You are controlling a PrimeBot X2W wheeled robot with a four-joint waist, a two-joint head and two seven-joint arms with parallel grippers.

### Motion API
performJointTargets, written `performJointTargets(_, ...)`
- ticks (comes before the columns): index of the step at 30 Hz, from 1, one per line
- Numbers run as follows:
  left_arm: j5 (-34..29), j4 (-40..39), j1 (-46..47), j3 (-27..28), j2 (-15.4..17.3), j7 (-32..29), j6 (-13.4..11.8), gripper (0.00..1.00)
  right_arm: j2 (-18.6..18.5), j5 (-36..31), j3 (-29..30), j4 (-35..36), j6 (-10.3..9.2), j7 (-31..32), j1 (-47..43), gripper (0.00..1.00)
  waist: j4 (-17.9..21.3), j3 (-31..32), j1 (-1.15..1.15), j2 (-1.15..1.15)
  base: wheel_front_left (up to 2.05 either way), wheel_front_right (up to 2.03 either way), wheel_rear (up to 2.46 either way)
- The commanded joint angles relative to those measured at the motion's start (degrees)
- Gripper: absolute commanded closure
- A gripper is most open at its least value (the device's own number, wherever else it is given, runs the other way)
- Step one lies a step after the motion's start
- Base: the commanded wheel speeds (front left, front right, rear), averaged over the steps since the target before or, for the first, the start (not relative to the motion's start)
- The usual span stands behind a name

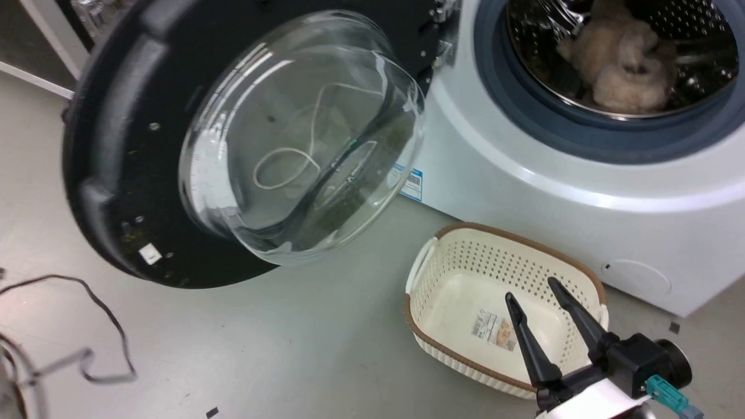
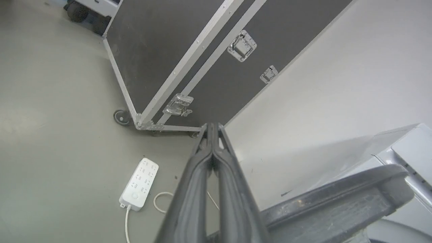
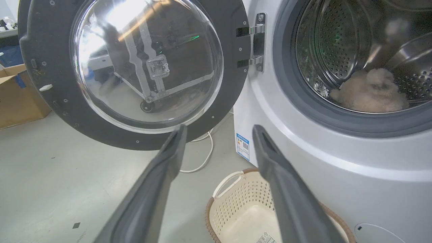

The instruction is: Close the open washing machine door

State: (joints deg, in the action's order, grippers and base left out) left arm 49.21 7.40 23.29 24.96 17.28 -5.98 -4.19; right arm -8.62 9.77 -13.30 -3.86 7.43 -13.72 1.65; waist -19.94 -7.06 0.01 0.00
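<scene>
Head view: the washing machine door stands wide open, left of the drum. My left gripper, fingers pressed together, sits by the door's outer rim, presumably to push. My right gripper hangs spread above the basket.

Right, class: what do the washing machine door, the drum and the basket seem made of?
The washing machine door: matt black plastic rim, probably; clear glossy bowl, glass-like, showing reflections. The drum: shiny perforated metal, likely steel. The basket: cream plastic, moulded holes.
</scene>
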Motion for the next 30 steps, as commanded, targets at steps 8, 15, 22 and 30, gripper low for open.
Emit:
performJointTargets(8,19.46,12.28,9.12,5.96,1.90,-18.80,-5.52,1.00,-1.42,1.64,-1.47,-0.30,0.06,-1.28,2.20,0.00,1.59,-1.92,-0.01,0.00,0.00,0.00,0.00)
performJointTargets(15,23.40,11.89,6.48,2.12,1.53,-30.21,-2.87,1.00,-1.47,2.07,-1.63,-0.91,0.06,-1.28,1.87,0.00,2.32,-1.04,-0.01,0.00,0.00,0.00,0.00)
performJointTargets(22,26.15,5.94,-1.76,-0.45,-0.06,-38.97,-0.78,1.00,-0.36,1.93,-0.80,-1.84,0.06,-1.28,1.07,0.00,3.20,2.38,-0.01,0.00,0.00,0.00,0.00)
performJointTargets(30,29.61,-5.37,-15.21,-3.57,-5.57,-46.55,0.27,1.00,1.79,0.80,1.98,-2.85,0.06,-1.28,-1.41,0.00,5.73,7.91,-0.01,0.00,0.00,0.00,0.00)
